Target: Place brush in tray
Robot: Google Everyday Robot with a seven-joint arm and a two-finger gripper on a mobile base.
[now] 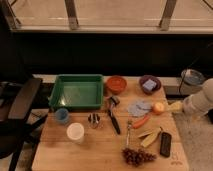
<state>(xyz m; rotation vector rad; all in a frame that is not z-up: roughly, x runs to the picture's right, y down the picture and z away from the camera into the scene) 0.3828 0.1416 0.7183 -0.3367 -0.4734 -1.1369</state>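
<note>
The tray (77, 95) floor lies bare at the counter's (100, 152) back-left corner. Apple (159, 107), cloth (138, 106) and orange bowl (116, 83) stand between it and the gripper (175, 106), jaws apart at the right edge.

a wide window (117, 11) with metal bars (71, 14) glows pale above a dark wall (115, 55). a black chair (22, 102) stands left of the wooden table (100, 152); grey floor (200, 145) shows at right.

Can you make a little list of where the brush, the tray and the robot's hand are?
brush: lying on the table, just outside the tray's front right corner
tray: green, back left of the table, looks empty
hand: open, at the table's right edge, apart from the brush
job: brush not in the tray yet
</note>
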